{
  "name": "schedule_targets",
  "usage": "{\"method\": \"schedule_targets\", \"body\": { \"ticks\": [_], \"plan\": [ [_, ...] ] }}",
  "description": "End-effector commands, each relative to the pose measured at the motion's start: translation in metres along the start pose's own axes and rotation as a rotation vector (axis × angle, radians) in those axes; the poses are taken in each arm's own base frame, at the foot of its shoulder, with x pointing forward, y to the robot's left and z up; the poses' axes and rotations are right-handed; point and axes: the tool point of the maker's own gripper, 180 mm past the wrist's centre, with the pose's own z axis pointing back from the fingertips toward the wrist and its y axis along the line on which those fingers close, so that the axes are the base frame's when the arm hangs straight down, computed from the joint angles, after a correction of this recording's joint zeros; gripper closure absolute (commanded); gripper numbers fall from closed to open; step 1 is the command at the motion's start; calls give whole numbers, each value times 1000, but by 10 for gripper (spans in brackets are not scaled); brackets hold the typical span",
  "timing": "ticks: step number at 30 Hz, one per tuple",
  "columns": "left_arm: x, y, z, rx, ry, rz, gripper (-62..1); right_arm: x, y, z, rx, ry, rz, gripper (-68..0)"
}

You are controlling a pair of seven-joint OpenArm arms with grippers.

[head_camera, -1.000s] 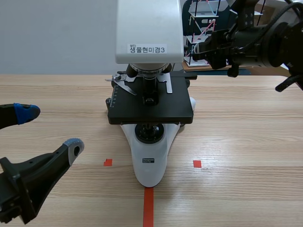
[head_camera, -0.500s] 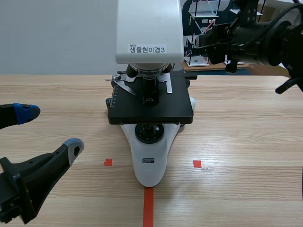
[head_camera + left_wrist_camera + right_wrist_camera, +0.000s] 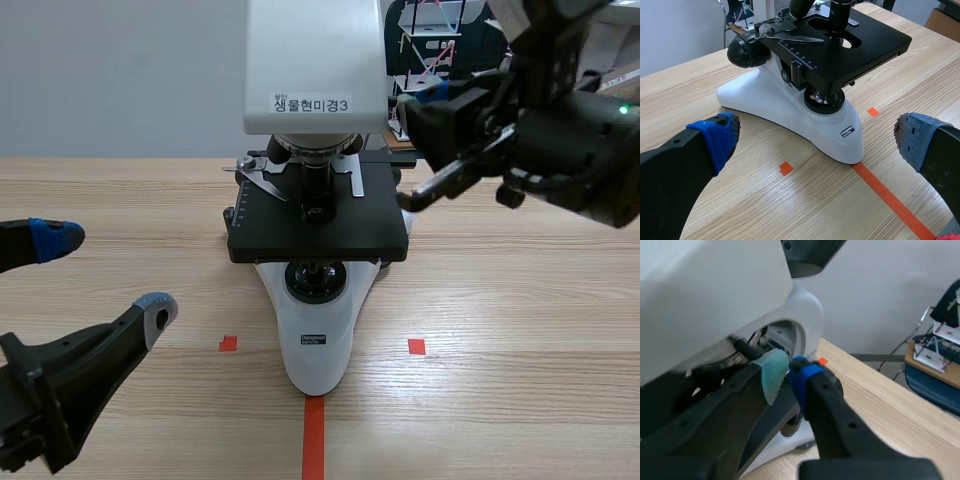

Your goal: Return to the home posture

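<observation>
Hovering beside microscope, right fingers clenched empty; left fingers released, spread before microscope base

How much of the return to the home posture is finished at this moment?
Done: the left tool is open and low, apart from the microscope, holding nothing. In hand: the right tool, shut on nothing, is raised close by the microscope's body. Left: bringing the right arm clear and low, I judge.

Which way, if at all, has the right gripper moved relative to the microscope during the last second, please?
Yes. In the scene view the right gripper has sunk beside the microscope, from its head's level toward its stage, fingers shut.
</observation>
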Motion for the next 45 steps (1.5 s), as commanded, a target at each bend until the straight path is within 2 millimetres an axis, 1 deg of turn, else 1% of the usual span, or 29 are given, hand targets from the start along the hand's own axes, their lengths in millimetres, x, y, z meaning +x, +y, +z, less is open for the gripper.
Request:
{"method": "schedule_targets", "body": {
  "ticks": [1, 5, 6, 7, 9, 11, 13, 17, 20, 45],
  "plan": [
    [9, -3, -1, -9, -31, 1, -623, -1, 3, 9, -1, -13, -2, -218],
    [9, -3, -1, -9, -31, 1, -623, -8, 17, 36, -10, -26, -22, -514],
    [9, -3, -1, -9, -31, 1, -623, -10, 20, 42, -13, -29, -24, -557],
    [9, -3, -1, -9, -31, 1, -623, -13, 22, 48, -17, -27, -23, -570],
    [9, -3, -1, -9, -31, 1, -623, -18, 25, 59, -24, -22, -34, -570],
    [9, -3, -1, -9, -31, 1, -623, -23, 28, 69, -30, -23, -43, -586],
    [9, -3, -1, -9, -32, 1, -623, -25, 35, 79, -4, -26, -38, -595],
    [9, -3, -1, -9, -32, 1, -623, -26, 47, 93, 35, -42, -30, -595],
    [9, -3, -1, -9, -32, 1, -623, -28, 50, 100, 42, -41, -17, -595],
    [9, -3, -1, -9, -32, 1, -623, -29, 49, 100, 41, -36, -14, -591]
  ]
}}
